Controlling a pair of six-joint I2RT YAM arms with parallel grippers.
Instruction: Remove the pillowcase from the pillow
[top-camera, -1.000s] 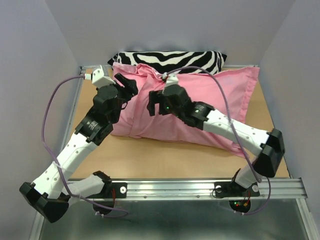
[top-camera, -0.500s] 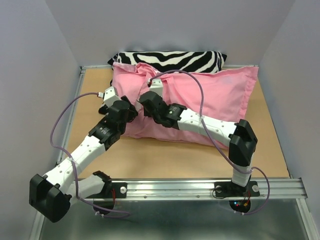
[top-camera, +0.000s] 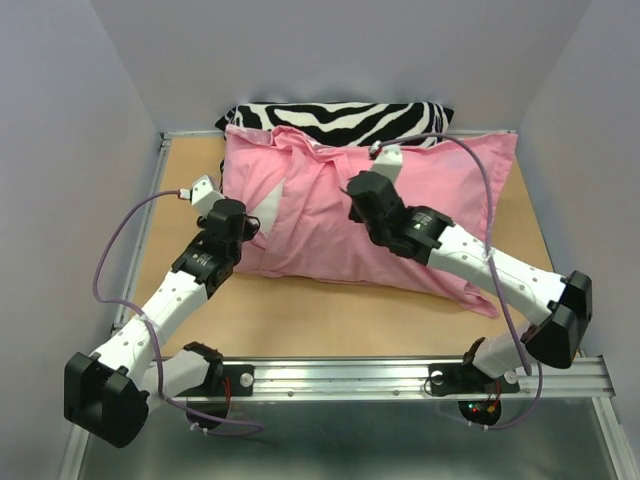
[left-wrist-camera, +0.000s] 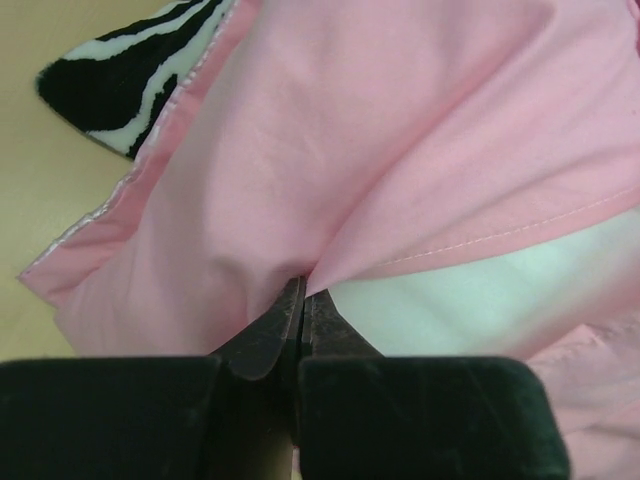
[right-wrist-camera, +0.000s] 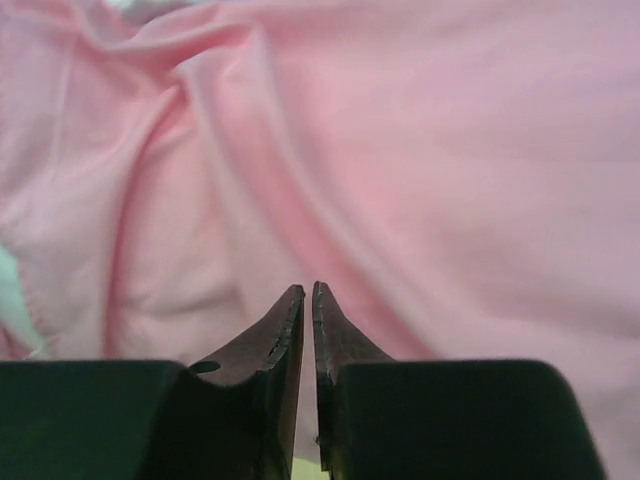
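At the left pincer (left-wrist-camera: 300, 296): fingers pressed flat together, no gap, a fold of the pillowcase (top-camera: 440, 190) nipped at the tips right beside the stitched hem (left-wrist-camera: 500, 238). At the right pincer (right-wrist-camera: 306, 294): closed to a hairline slit, nothing seen in it, tips aimed at rumpled pink cloth. Can't tell whether touching.

Hidden or unclear:
- Both sets of fingertips buried under the wrists in the top view, so no grip readable from there.
- Most of the pillow (left-wrist-camera: 480, 300) covered, with only a white strip below the hem at the left wrist and a small white wedge at the case's left end from above.
- Near edge of the zebra cushion (top-camera: 340, 120) tucked behind the pink bulk.

Per view:
- Top only: layout, with the pillowcase on the pillow across the middle of the tan surface (top-camera: 300, 320) and the zebra cushion touching along the far side. Left arm at the case's left end, right arm over its middle.
- Left wrist only: the hem, one cushion corner, bare surface at left.
- Right wrist: pink folds, plus a pale sliver at the left edge, not identifiable.

Counts: two arms, two pincers, one pillowcase, one pillow, one zebra cushion.
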